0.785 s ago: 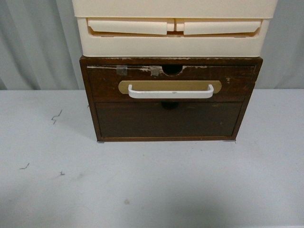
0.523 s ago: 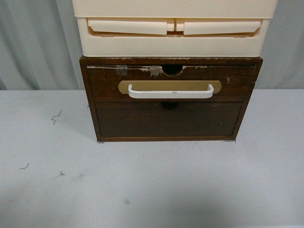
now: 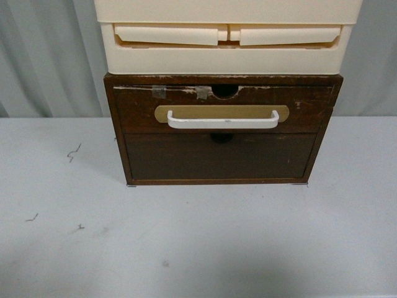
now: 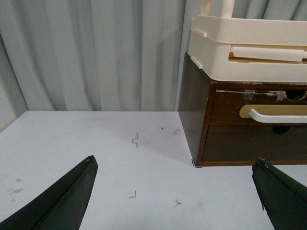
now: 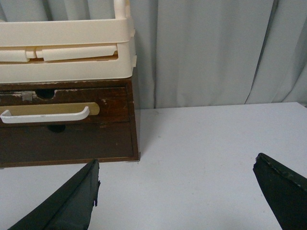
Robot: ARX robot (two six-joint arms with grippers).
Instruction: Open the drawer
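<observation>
Drawer (image 3: pixel 310 105) at centre of the front view, a little above mid-height; wide, shallow, dark brown wood, front worn and scratched; appears pushed in, front about level with the frame of the wooden case (image 3: pixel 116 130); white bar handle (image 3: pixel 223 121) runs horizontally across a tan oval plate (image 3: pixel 223 111); half-round notch (image 3: pixel 224 90) cut into the drawer's top edge above the handle; two tape bits (image 3: pixel 159 92) just left of the notch along the same edge

Directly below the drawer, in the same case, a plain dark brown panel (image 3: pixel 220 156) with no handle; cream plastic drawers (image 3: pixel 226 43) stacked on top of the case, reaching the upper edge of the frame; case stands on a pale grey table (image 3: pixel 198 242), towards its far side; a few small dark marks (image 3: pixel 74 151) on the table at left; grey pleated curtain (image 3: pixel 49 62) behind

Left jaws: spread wide, nothing between them; dark fingers (image 4: pixel 64 199) over bare table, well apart from the case, the drawer's handle ahead and to one side; right jaws: likewise spread wide and holding nothing; dark fingers (image 5: pixel 280 191) over the table, near the case's front but not touching it
</observation>
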